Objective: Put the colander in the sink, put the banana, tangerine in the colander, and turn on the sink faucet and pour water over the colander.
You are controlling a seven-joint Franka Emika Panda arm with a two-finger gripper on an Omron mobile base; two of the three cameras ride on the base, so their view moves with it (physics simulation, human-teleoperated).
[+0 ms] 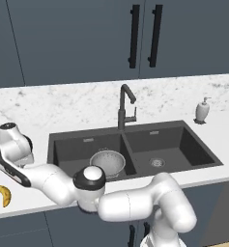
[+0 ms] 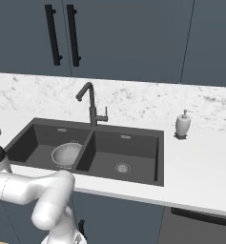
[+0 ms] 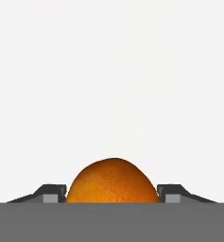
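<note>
Tangerine [image 3: 112,181] sits dead centre at the bottom of the hand frame, squarely between the jaws, whose fingertips [image 3: 53,194] flank it partly closed, though whether they grip it I cannot tell.

My arm [image 1: 135,202] is built of thick, rounded white segments with a smooth, glossy shell, each one bulging like a capsule. Between the segments I see dark joints: a black collar ring under a pale domed cap [image 1: 93,174] on the near side, and a black band [image 1: 9,166] running along the wrist link at the left. The last link ends in a rounded white head with a small dark spot on top. In the hand view, my pincer [image 3: 113,194] shows two low dark grey fingertips [image 3: 49,193], wedge-shaped, each with a lighter grey square face.
</note>
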